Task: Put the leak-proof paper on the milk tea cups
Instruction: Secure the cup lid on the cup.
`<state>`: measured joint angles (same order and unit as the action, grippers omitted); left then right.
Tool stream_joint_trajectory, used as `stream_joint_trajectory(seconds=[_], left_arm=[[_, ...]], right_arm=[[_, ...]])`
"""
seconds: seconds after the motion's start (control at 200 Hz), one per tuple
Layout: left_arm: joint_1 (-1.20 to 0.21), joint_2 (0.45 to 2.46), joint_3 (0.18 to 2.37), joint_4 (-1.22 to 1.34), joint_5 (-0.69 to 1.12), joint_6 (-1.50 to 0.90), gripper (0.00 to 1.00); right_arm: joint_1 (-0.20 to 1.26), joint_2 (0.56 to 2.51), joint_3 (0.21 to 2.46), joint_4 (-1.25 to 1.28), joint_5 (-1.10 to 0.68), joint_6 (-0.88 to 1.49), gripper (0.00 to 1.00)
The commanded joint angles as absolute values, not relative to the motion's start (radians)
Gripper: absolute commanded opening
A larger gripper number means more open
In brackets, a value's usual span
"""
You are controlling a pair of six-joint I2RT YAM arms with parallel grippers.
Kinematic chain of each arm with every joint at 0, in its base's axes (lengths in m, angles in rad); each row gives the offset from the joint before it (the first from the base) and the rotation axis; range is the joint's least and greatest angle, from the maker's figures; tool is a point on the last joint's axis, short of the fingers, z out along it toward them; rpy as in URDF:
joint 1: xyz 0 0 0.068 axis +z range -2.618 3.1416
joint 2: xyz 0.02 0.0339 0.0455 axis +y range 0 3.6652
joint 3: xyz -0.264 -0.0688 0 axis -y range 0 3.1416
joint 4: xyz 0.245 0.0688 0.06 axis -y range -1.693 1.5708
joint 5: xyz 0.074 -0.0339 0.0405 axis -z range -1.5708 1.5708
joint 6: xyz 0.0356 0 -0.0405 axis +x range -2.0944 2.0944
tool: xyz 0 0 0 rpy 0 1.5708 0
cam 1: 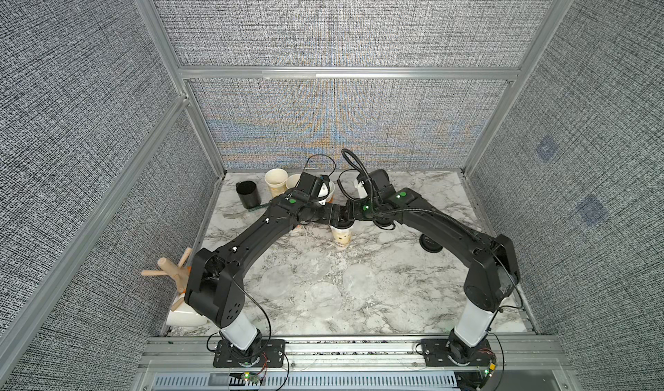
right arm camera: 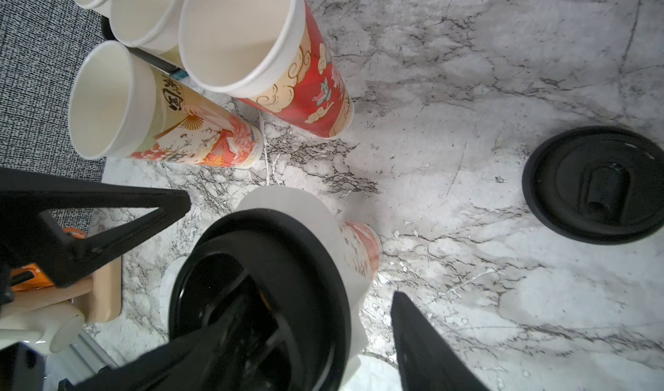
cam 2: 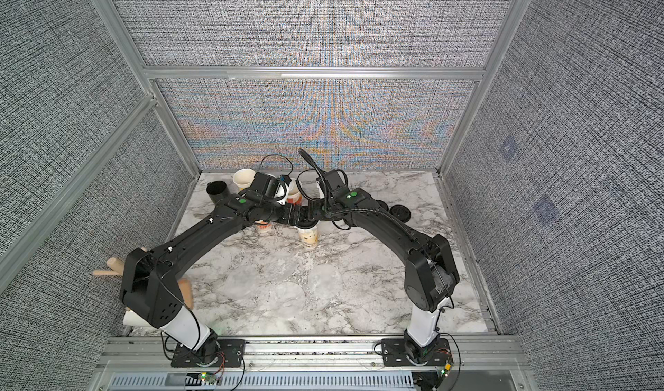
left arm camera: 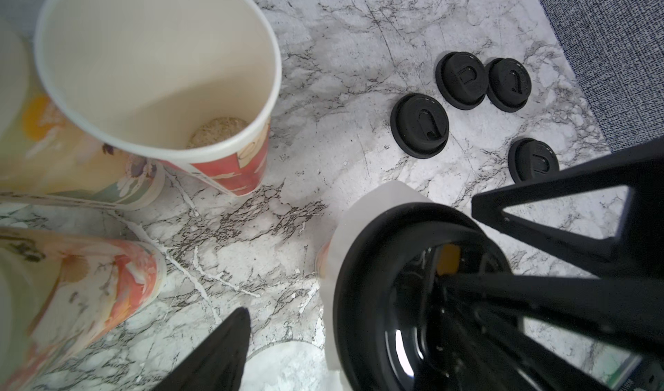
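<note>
Centre: one leak-proof paper (right arm camera: 284,197) lay draped over the mouth of a milk tea cup (cam 1: 340,240) at mid-table, under a black lid (right arm camera: 305,256). The left gripper (left arm camera: 359,258) and right gripper (right arm camera: 291,248) hung together above it, jaws parted astride the lid, and hid the cup's top in both top views. Four uncovered cups (right arm camera: 244,33) stood behind. Loose lids (left arm camera: 419,125) lay on the right arm's side. Spare sheets (cam 1: 356,281) lay on the marble table (cam 1: 413,299) nearer the arm bases.

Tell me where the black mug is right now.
In both top views the black mug stands at the far left of the marble table, just left of the open milk tea cups.
</note>
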<state>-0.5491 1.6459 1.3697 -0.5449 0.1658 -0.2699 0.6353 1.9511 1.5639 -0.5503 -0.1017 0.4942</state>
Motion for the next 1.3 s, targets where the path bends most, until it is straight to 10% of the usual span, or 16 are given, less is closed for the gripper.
stream_joint_trajectory(seconds=[0.0, 1.296], left_arm=[[-0.551, 1.657, 1.367, -0.718, 0.125, -0.233, 0.84], [-0.550, 1.650, 1.483, -0.692, -0.006, -0.419, 0.74]], right_arm=[[0.642, 1.962, 1.533, -0.604, -0.075, 0.496, 0.60], [0.641, 1.900, 1.464, -0.638, -0.031, 0.482, 0.50]])
